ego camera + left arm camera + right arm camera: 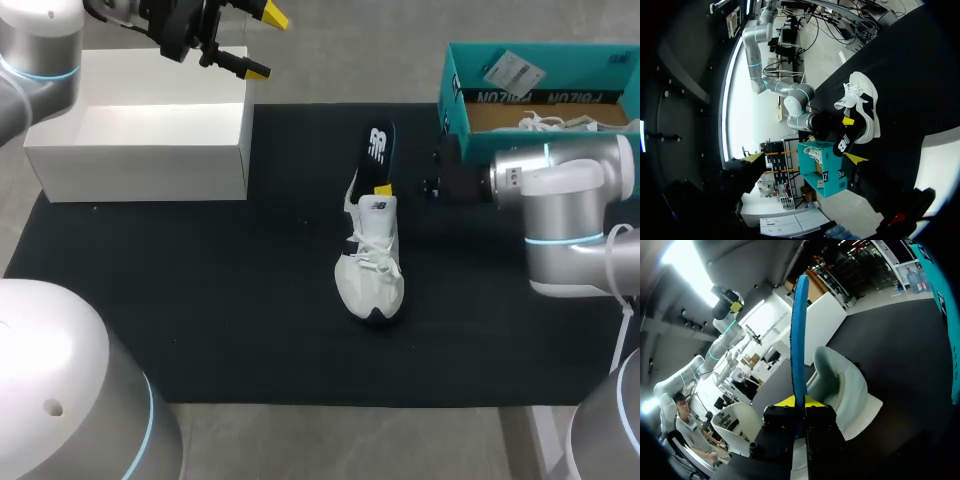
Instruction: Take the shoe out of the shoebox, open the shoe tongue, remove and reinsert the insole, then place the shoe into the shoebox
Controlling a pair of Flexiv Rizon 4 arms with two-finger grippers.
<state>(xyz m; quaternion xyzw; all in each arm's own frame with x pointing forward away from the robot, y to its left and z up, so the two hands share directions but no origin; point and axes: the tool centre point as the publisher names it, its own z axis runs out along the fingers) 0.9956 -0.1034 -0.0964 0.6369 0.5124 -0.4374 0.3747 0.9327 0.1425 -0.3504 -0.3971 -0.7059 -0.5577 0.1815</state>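
The white shoe stands on its sole in the middle of the black mat that covers the counter, outside the boxes, its toe toward the near edge and its laces loose. The dark insole sticks out of the heel opening and rises past the collar. The right tool comes in from the side and is clamped on the insole just above the heel. In the right wrist view the right tool has both fingers pressed against the thin blue edge of the insole, with the shoe just ahead of them. The teal shoebox sits at the far right of the mat, behind the right arm, and a second white shoe lies inside it. A white box stands at the far left. The left tool hangs above that box's far right corner, well apart from the shoe, its yellow-tipped fingers spread wide and holding nothing.
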